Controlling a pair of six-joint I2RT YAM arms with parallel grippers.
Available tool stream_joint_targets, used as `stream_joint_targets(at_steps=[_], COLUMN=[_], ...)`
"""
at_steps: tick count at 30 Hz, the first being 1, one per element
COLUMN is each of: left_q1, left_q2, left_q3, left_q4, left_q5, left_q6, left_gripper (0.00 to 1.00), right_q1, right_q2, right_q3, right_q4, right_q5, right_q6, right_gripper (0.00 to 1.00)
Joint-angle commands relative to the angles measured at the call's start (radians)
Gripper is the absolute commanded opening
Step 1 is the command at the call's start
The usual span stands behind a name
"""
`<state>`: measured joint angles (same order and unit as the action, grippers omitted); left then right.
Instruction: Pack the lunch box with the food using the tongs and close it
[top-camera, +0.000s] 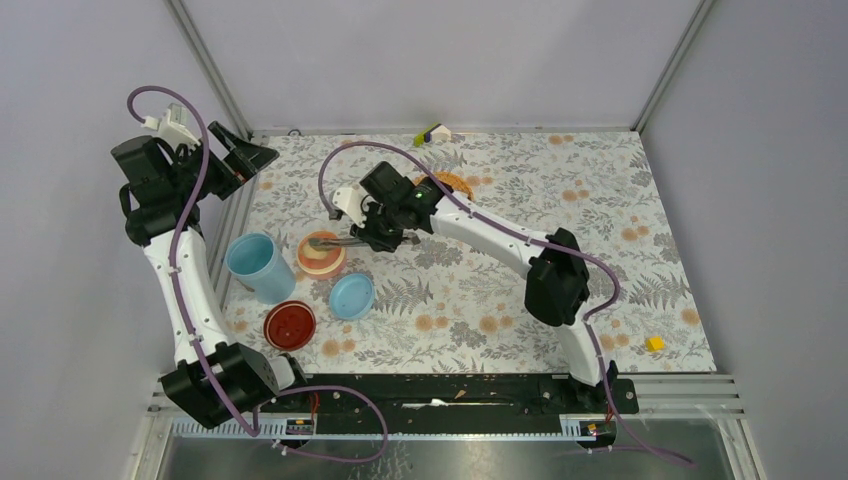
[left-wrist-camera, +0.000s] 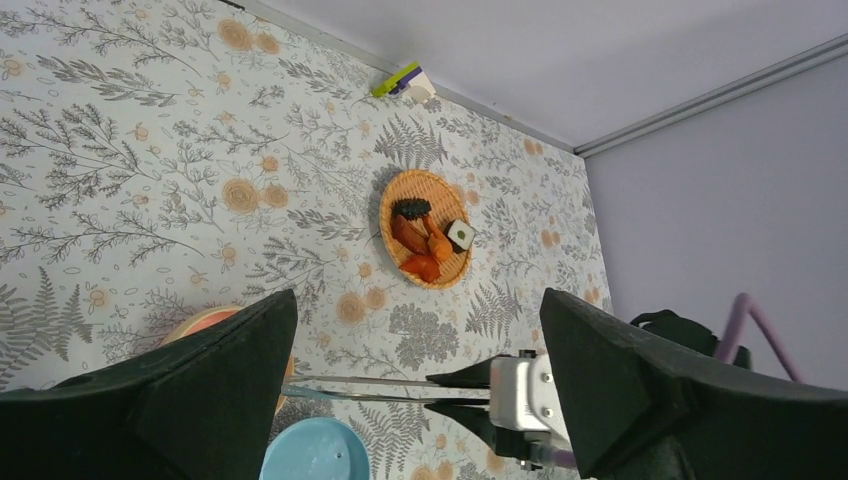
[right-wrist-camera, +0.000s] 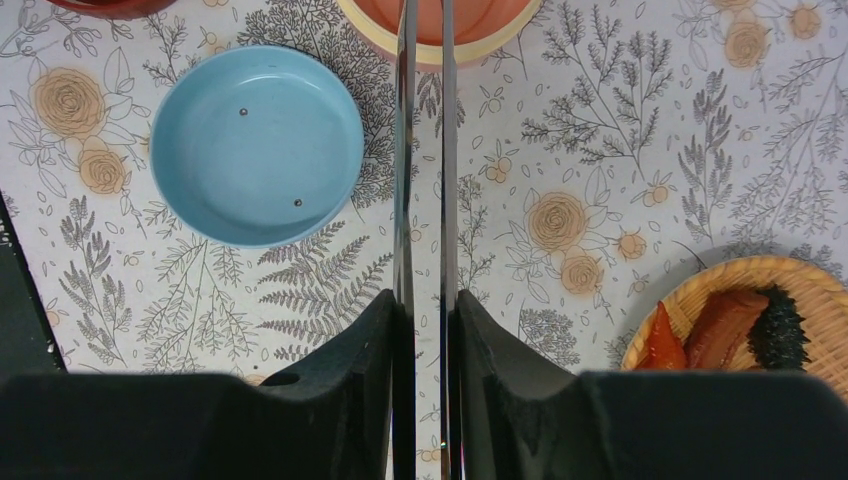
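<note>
My right gripper (top-camera: 368, 233) (right-wrist-camera: 423, 300) is shut on the silver tongs (right-wrist-camera: 423, 150) (left-wrist-camera: 370, 388), squeezing both arms. Their tips reach over the pink-orange inner bowl (top-camera: 321, 254) (right-wrist-camera: 440, 22); the tips are cut off in the right wrist view. The light blue lunch box tub (top-camera: 258, 266) stands left of the bowl, and its round lid (top-camera: 352, 296) (right-wrist-camera: 257, 145) lies in front. The food (left-wrist-camera: 425, 240), orange chunks, a dark piece and a sushi roll (left-wrist-camera: 460, 235), sits on the orange woven plate (left-wrist-camera: 440, 282) (right-wrist-camera: 700, 290). My left gripper (top-camera: 235, 155) (left-wrist-camera: 418, 300) hangs open and empty, high at the far left.
A round red dish (top-camera: 289, 325) lies near the front left. A small yellow piece (top-camera: 655, 343) sits at the front right. A green and yellow object (top-camera: 432, 133) rests against the back wall. The right arm covers part of the woven plate (top-camera: 455, 184).
</note>
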<state>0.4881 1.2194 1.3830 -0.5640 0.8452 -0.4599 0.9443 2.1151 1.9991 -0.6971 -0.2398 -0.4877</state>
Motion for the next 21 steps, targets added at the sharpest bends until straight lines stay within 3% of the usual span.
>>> stream_joint_targets(at_steps=[1, 11, 21], left_q1=[0.013, 0.021, 0.027], left_q2=[-0.024, -0.027, -0.031], left_q3=[0.011, 0.001, -0.008], left_q4=[0.065, 0.070, 0.078], left_q5=[0.031, 0.040, 0.050], left_q6=[-0.020, -0.024, -0.032], left_gripper=[0.99, 0.99, 0.99], right_q1=[0.010, 0.025, 0.039], right_q2=[0.028, 0.064, 0.069], right_q3=[0.052, 0.045, 0.037], right_q4=[0.039, 0.057, 0.057], right_q5=[-0.006, 0.002, 0.011], right_q6=[0.017, 0.022, 0.031], right_gripper=[0.20, 0.24, 0.43])
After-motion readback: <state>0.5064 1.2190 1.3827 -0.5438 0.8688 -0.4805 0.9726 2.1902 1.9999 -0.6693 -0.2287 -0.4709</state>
